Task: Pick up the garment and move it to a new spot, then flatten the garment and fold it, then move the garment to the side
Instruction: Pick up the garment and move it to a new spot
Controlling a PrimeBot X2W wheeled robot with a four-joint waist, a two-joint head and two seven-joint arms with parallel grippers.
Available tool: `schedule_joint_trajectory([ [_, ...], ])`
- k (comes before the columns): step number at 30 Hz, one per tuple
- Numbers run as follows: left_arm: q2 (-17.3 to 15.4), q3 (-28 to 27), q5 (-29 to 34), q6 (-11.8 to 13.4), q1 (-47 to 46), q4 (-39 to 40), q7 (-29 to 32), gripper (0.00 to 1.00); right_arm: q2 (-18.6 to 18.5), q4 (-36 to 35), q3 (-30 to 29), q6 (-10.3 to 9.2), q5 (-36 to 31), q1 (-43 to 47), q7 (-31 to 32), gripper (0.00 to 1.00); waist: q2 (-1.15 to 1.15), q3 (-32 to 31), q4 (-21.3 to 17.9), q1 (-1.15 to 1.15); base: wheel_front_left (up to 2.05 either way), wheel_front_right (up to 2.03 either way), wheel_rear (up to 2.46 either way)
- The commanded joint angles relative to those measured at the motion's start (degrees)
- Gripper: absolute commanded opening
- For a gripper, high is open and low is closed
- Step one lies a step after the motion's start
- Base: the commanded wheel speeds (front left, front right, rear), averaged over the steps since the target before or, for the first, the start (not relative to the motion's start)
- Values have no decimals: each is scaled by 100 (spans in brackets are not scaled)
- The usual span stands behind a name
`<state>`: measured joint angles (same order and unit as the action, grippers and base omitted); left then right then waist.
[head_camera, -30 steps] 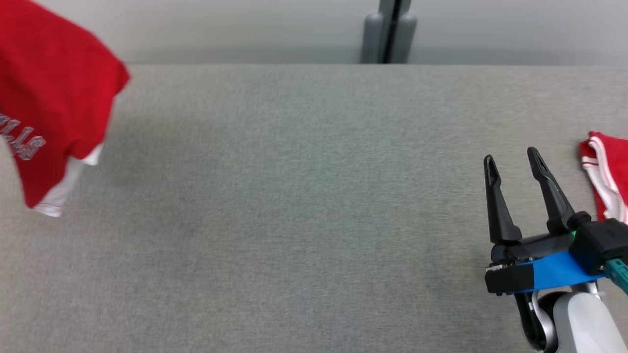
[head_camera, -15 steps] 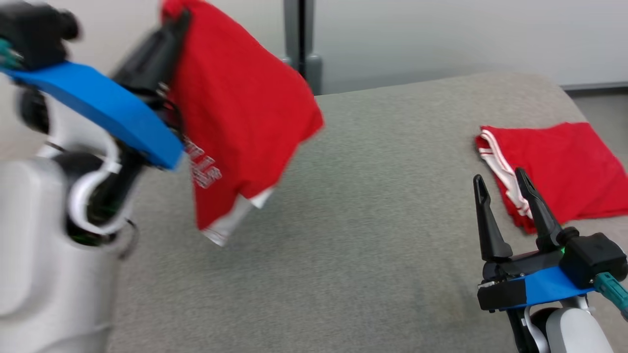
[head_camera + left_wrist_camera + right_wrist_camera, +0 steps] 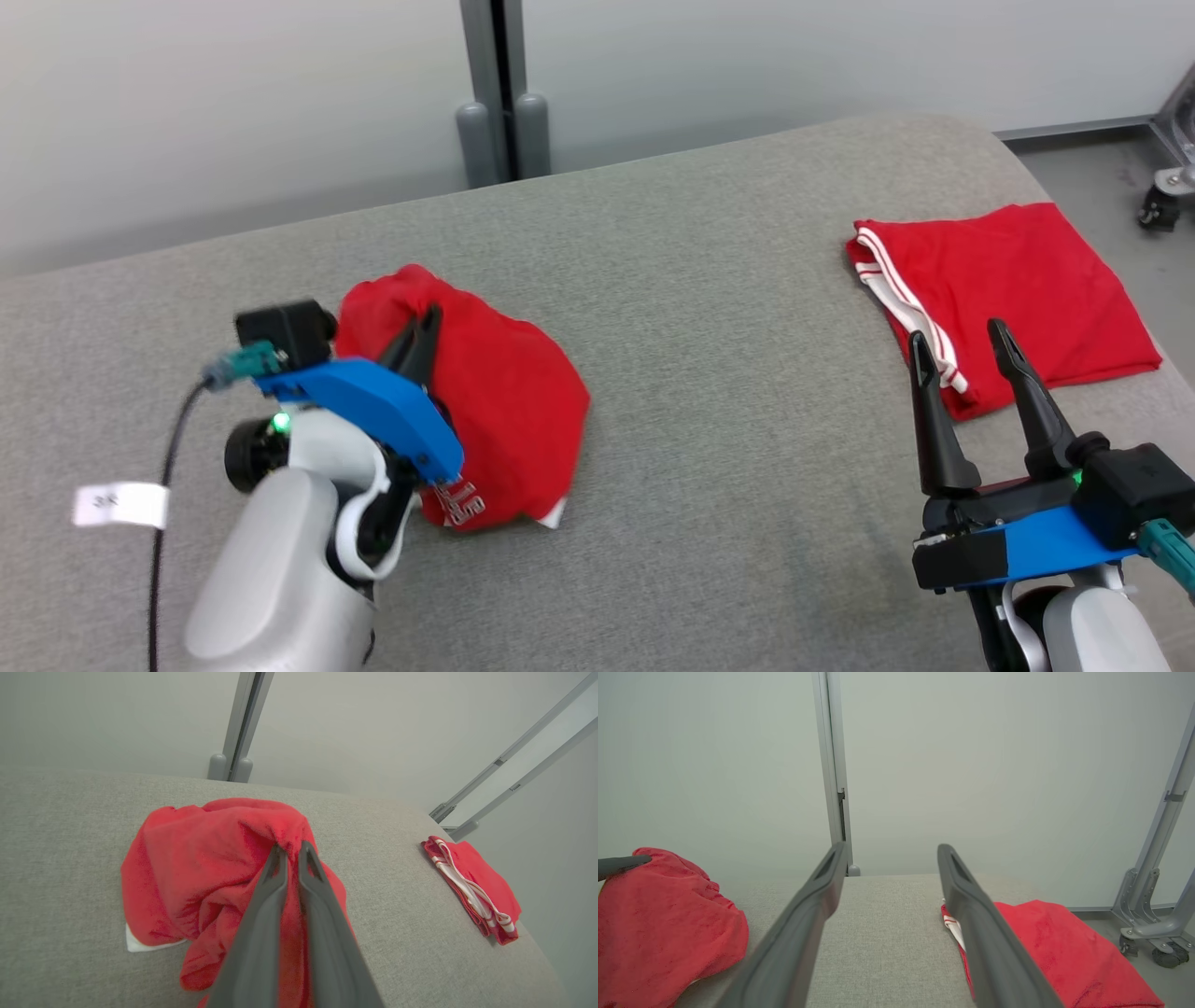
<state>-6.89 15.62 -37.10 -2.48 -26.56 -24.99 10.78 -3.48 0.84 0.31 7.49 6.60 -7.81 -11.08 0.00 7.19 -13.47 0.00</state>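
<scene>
On the table (image 3: 728, 327), crumpled red garment (image 3: 509, 397), left gripper (image 3: 427, 319) clamped on it, right gripper (image 3: 959, 334) apart

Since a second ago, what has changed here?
The left hand has lowered the crumpled red T-shirt with white lettering from mid-air onto the grey fabric table, still pinching it. The head camera also turned. The right hand stays open; the folded red garment with white stripes lies unmoved.

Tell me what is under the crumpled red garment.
The grey cushioned surface shows around the crumpled red garment; a white edge pokes out below. Anything beneath the heap is covered.
</scene>
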Motion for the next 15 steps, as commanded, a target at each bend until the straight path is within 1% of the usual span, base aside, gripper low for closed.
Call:
schedule_joint_trajectory([
  [1,1,31,75,28,56,-94,-81,25,13,3,5,0,-8,52,18,100,0,7,40,0,0,0,0],
  [2,53,81,91,26,84,-237,-168,45,14,5,-1,0,-3,52,18,100,0,1,86,0,0,0,0],
  [3,91,115,132,17,90,-336,-270,100,14,-1,-1,0,1,50,13,100,0,-2,136,0,0,0,0],
  [7,127,262,269,-123,95,-486,-785,100,6,-43,-15,0,-16,75,35,100,0,-18,403,0,0,0,0],
  [10,107,288,330,-224,151,-389,-1166,100,6,-76,-36,0,-25,93,62,100,0,-38,617,0,0,0,0],
  [15,-169,286,436,-372,354,-42,-1853,100,15,-84,-78,0,-25,147,90,100,0,-108,938,0,0,0,0],
])
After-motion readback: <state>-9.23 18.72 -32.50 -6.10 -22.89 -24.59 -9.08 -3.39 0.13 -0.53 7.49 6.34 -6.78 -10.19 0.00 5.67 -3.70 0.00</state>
